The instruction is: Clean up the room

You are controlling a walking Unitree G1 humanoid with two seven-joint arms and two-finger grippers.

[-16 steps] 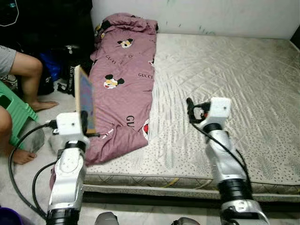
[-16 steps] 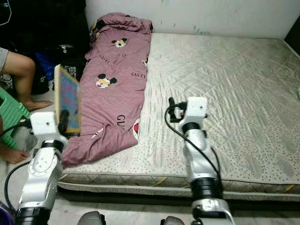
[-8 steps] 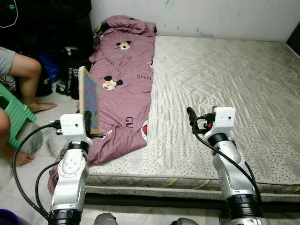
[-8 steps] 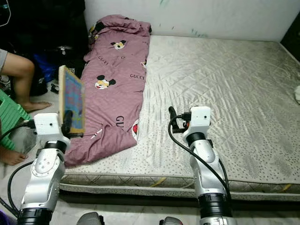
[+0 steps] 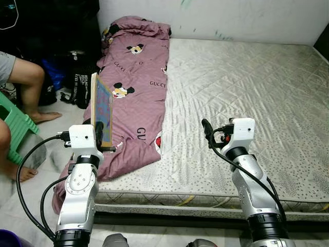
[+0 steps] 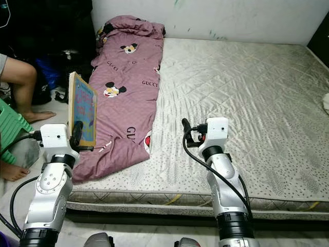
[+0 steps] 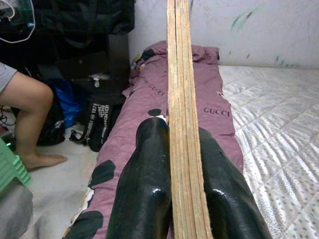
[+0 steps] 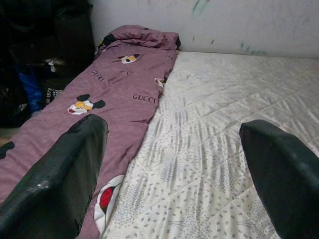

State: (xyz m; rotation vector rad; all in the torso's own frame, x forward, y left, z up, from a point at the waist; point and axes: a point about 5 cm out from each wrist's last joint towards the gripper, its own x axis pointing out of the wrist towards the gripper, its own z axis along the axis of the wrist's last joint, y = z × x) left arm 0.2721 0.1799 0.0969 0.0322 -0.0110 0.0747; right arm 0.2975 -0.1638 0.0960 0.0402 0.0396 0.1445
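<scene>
My left gripper [image 5: 101, 135] is shut on the lower edge of a thin wooden board [image 5: 103, 109] with a colourful blue face. It holds the board upright over the bed's left edge. In the left wrist view the board [image 7: 182, 114] stands edge-on between the two black fingers [image 7: 144, 189]. A purple quilt [image 5: 136, 85] printed with cartoon mice and GUCCI lettering lies along the left side of the mattress [image 5: 247, 82]. My right gripper [image 5: 206, 131] hovers open over the mattress's front part, beside the quilt's lower end, its fingers [image 8: 55, 184] wide apart with nothing between them.
A person sits at the left on a green stool [image 5: 13, 123], bare leg [image 5: 28, 80] and foot on the floor. Dark bags [image 5: 67, 77] stand against the wall beside the bed. A small white thing [image 6: 325, 103] lies at the mattress's right edge.
The board has shifted slightly right toward the quilt and turned, so its blue face shows more. The right gripper has dropped a little. The view itself has shifted slightly.
</scene>
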